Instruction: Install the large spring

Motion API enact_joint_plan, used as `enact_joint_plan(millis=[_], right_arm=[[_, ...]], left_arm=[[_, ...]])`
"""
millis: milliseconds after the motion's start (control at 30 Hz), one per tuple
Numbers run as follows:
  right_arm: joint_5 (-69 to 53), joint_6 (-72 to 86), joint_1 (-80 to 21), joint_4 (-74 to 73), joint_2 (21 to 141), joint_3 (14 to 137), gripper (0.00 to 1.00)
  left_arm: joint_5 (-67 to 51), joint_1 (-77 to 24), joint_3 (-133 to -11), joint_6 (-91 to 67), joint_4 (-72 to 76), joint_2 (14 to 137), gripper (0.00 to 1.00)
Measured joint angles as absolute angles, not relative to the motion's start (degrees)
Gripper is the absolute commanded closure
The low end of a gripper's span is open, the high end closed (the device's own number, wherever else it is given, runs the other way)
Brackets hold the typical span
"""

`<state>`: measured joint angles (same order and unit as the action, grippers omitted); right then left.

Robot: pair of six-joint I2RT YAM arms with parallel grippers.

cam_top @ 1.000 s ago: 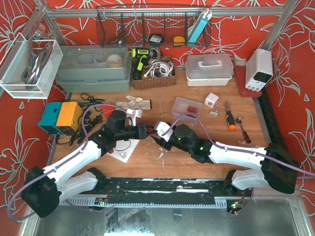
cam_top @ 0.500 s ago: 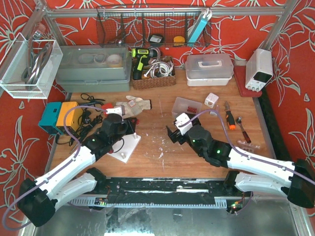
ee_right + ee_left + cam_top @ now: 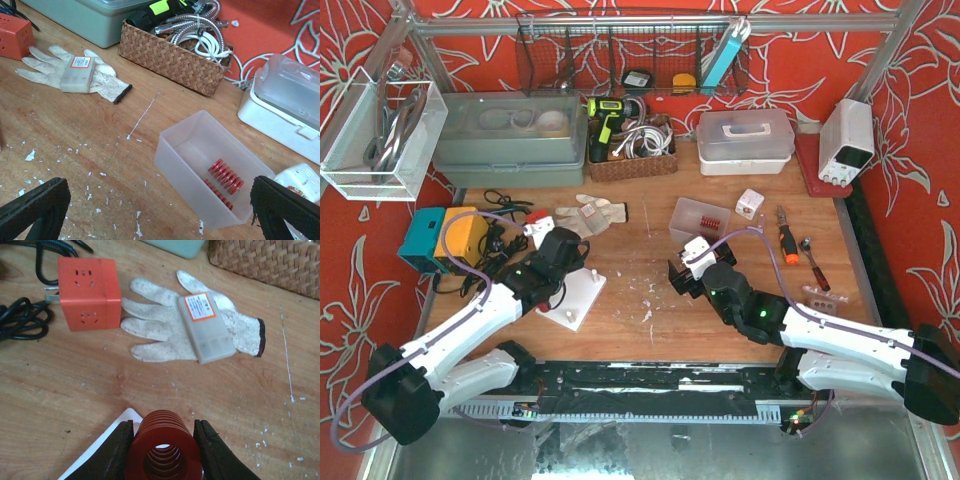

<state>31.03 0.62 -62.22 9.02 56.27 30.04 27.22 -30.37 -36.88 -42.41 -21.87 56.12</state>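
The large spring (image 3: 160, 440) is a fat red coil, and my left gripper (image 3: 163, 422) is shut on it, one black finger on each side, its bore facing the camera. Beneath it shows a corner of the white base plate (image 3: 97, 452). In the top view the left gripper (image 3: 570, 262) hangs over the far end of that plate (image 3: 578, 298), which carries small upright pegs. My right gripper (image 3: 688, 276) stands wide open and empty (image 3: 160, 210), just short of a clear tray (image 3: 172, 150) holding two smaller red springs (image 3: 226, 178).
A white glove (image 3: 160, 335) with a small translucent box (image 3: 205, 327) on it lies beyond the left gripper, beside an orange socket cube (image 3: 89, 292) and black cables. A wicker basket (image 3: 172, 57), a white lidded box (image 3: 287, 100) and a screwdriver (image 3: 788, 243) stand further off.
The two grippers were together at the table's middle. The right one has opened, let go and drawn back right. The left one has carried the spring left, over the white plate.
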Motion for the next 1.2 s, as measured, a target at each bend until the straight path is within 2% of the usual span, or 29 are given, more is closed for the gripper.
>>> enact_joint_plan(millis=[1067,1200], right_arm=[[30.94,0.73,-62.22,9.06,56.69,30.04,0.01],[30.92,0.73,-62.22,9.08,56.71,30.04,0.01]], left_arm=[[30.72,-30.37,-37.47,-43.7,-21.78,65.73,1.0],[30.74,-30.33,-37.39,-43.72,-21.12,67.31,0.93]])
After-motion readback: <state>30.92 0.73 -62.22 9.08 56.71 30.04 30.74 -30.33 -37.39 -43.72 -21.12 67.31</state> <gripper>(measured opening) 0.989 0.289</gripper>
